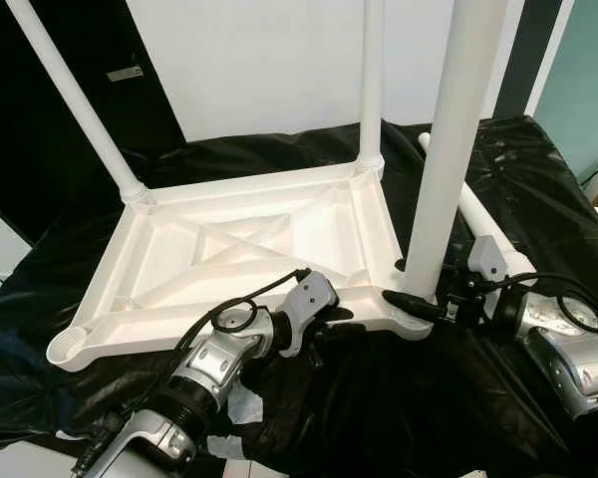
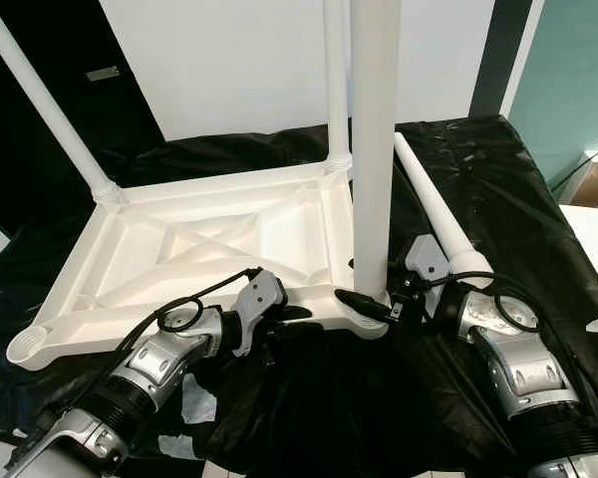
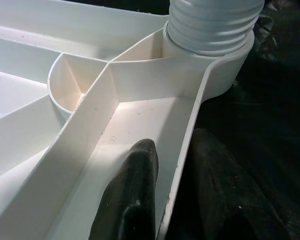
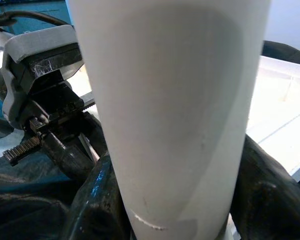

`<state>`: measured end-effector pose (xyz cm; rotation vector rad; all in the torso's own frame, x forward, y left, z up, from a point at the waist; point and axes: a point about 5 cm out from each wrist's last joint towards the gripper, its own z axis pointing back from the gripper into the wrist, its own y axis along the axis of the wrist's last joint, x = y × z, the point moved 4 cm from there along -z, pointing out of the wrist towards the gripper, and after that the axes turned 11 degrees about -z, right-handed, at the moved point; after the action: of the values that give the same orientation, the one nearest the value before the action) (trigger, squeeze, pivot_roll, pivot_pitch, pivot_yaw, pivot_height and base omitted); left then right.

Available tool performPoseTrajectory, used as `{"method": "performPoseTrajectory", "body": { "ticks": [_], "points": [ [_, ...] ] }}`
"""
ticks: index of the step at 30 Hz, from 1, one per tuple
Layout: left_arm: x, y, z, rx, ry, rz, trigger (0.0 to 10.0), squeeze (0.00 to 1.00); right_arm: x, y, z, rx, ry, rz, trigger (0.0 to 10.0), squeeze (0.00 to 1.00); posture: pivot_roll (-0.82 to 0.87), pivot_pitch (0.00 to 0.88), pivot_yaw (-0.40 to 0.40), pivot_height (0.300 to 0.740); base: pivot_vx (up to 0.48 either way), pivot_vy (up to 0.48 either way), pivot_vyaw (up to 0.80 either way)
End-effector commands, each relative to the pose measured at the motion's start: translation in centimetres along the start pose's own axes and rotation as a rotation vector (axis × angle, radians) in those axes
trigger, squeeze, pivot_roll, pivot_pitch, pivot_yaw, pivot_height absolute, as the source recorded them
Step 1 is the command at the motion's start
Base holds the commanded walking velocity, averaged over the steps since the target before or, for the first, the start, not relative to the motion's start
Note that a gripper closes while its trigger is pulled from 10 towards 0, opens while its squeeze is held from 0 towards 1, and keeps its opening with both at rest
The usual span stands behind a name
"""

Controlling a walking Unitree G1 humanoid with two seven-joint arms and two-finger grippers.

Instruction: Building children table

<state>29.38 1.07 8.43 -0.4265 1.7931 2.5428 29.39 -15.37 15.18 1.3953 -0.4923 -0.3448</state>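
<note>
A white plastic tabletop (image 1: 239, 239) lies upside down on a black sheet. Legs stand in its back left (image 1: 75, 100), back right (image 1: 371, 80) and front right (image 1: 453, 149) corners. The front left socket (image 1: 68, 346) is empty. A loose white leg (image 2: 434, 214) lies on the sheet to the right. My left gripper (image 3: 175, 150) is shut on the tabletop's front rim near the front right corner, one finger (image 3: 135, 185) inside the rim and one outside. My right gripper (image 2: 369, 302) is shut on the front right leg (image 4: 175, 100) just above its threaded base.
The black sheet (image 1: 379, 398) covers the whole work surface and hangs in folds. Torn white paper scraps (image 1: 244, 403) lie under my left arm. A white wall (image 1: 269, 60) stands behind, with a teal wall (image 2: 568, 80) at the right.
</note>
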Motion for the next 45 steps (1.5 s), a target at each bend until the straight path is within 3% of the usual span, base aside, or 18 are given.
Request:
{"method": "performPoseTrajectory", "body": {
  "ticks": [1, 5, 7, 9, 10, 14, 20, 21, 22, 23, 24, 30, 31, 38, 39, 41, 42, 45],
  "points": [
    [2.4, -2.0, -0.1, -0.06, -0.14, 0.037, 10.0, 0.0, -0.4, -0.8, 0.4, -0.032, 0.009, -0.031, 0.0, 0.0, -0.09, 0.0, 0.119, 0.74, 0.0, 0.0, 0.0],
    [2.3, -1.9, -0.2, -0.058, -0.142, 0.036, 10.0, 0.0, -0.9, -1.0, 0.2, -0.007, -0.01, -0.053, 0.0, 0.0, -0.1, 0.0, 0.12, 0.74, 0.0, 0.0, 0.0],
    [2.4, -1.9, -0.2, -0.057, -0.143, 0.035, 10.0, 0.0, -1.0, -0.9, -0.2, 0.046, -0.08, -0.07, 0.0, 0.0, -0.1, 0.0, 0.119, 0.74, 0.0, 0.0, 0.0],
    [2.4, -1.8, -0.2, -0.056, -0.146, 0.035, 10.0, 0.0, 0.2, -0.5, -0.2, 0.213, -0.494, -0.059, 0.0, 0.0, -0.1, 0.0, 0.122, 0.74, 0.0, 0.0, 0.0],
    [2.4, -1.8, -0.2, -0.056, -0.147, 0.034, 10.0, 0.0, -0.1, -0.9, 0.2, 0.242, -0.634, -0.064, 0.0, 0.0, -0.09, 0.0, 0.123, 0.74, 0.0, 0.0, 0.0],
    [2.3, -1.8, -0.1, -0.057, -0.145, 0.033, 10.0, 0.0, -0.9, -1.4, 0.4, 0.251, -0.745, -0.077, 0.0, 0.0, -0.09, 0.0, 0.124, 0.74, 0.0, 0.0, 0.0],
    [2.4, -1.9, 0.0, -0.061, -0.15, 0.033, 10.0, 0.0, -0.5, -1.3, 0.6, 0.242, -0.746, -0.075, 0.0, 0.0, -0.1, 0.0, 0.132, 0.74, 0.0, 0.0, 0.0],
    [2.4, -2.0, 0.0, -0.063, -0.152, 0.033, 10.0, 0.0, -0.7, -1.5, 0.3, 0.222, -0.699, -0.079, 6.0, 0.0, -0.1, 0.0, 0.132, 0.74, 0.0, 0.0, 0.0],
    [2.4, -2.0, 0.0, -0.063, -0.152, 0.033, 10.0, 0.0, -0.7, -1.5, 0.3, 0.222, -0.699, -0.079, 6.0, 0.0, -0.1, 0.0, 0.132, 0.74, 0.0, 0.0, 0.0],
    [2.4, -2.0, 0.0, -0.064, -0.152, 0.033, 10.0, 0.0, -1.0, -1.6, 0.0, 0.206, -0.654, -0.084, 10.0, 0.0, -0.1, 0.0, 0.132, 0.74, 0.0, 0.0, 0.0],
    [2.4, -2.0, 0.0, -0.063, -0.152, 0.034, 10.0, 0.0, -1.1, -1.6, -0.2, 0.209, -0.607, -0.1, 10.0, 1.0, -0.1, 0.0, 0.129, 0.74, 0.0, 0.0, 0.0],
    [2.4, -1.9, -0.1, -0.062, -0.15, 0.035, 10.0, 0.0, -1.3, -1.1, -0.7, 0.218, -0.512, -0.103, 10.0, 1.0, -0.1, 0.0, 0.126, 0.74, 0.0, 0.0, 0.0],
    [2.4, -1.9, -0.1, -0.062, -0.15, 0.035, 10.0, 0.0, -1.5, -0.8, -0.9, 0.214, -0.449, -0.099, 10.0, 0.0, -0.1, 0.0, 0.126, 0.74, 0.0, 0.0, 0.0],
    [2.4, -2.1, -0.2, -0.067, -0.147, 0.035, 10.0, 0.0, -1.7, 0.4, -1.0, 0.166, -0.239, -0.031, 10.0, 0.0, -0.09, 0.0, 0.118, 0.74, 0.0, 0.0, 0.0],
    [2.4, -2.1, -0.2, -0.068, -0.147, 0.035, 10.0, 0.0, -1.4, 0.4, -0.8, 0.14, -0.197, -0.009, 9.0, 0.0, -0.09, 0.0, 0.118, 0.74, 0.0, 0.0, 0.0],
    [2.4, -2.1, -0.2, -0.068, -0.148, 0.035, 10.0, 0.0, -1.2, 0.5, -0.7, 0.122, -0.171, 0.003, 9.0, 0.0, -0.09, 0.0, 0.118, 0.74, 0.0, 0.0, 0.0],
    [2.4, -2.1, -0.2, -0.068, -0.148, 0.035, 10.0, 0.0, -1.2, 0.4, -0.6, 0.1, -0.133, 0.003, 0.0, 0.0, -0.09, 0.0, 0.118, 0.74, 0.0, 0.0, 0.0],
    [2.4, -2.1, -0.2, -0.069, -0.147, 0.035, 10.0, 0.0, -1.5, -0.1, -0.2, 0.047, -0.058, -0.02, 0.0, 0.0, -0.09, 0.0, 0.118, 0.74, 0.0, 0.0, 0.0]
  ]
}}
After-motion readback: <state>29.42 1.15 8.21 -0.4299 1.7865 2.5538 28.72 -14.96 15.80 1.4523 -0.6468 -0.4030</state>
